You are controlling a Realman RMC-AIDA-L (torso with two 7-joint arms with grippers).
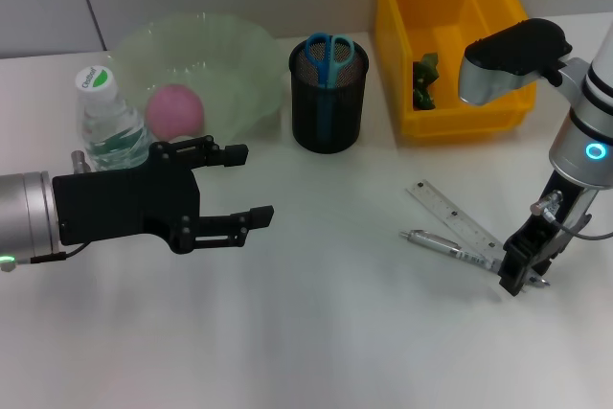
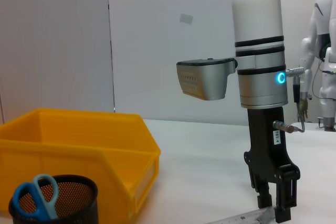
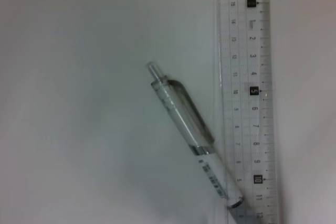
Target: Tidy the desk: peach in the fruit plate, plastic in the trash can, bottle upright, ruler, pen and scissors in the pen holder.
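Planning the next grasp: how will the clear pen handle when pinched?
The pen looks round and smooth, so it may roll or slip. Its tip touches the ruler, which may shift too. The right gripper's fingers are around both.

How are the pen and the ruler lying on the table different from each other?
The pen is a round, slim tube with a clip and a printed barrel; the ruler is a flat, clear strip marked with numbers. The ruler is longer and wider than the pen. They lie at an angle, the pen's tip end meeting the ruler. Both lie flat on the white table, between the right end effector's fingers, not yet in the pen holder.
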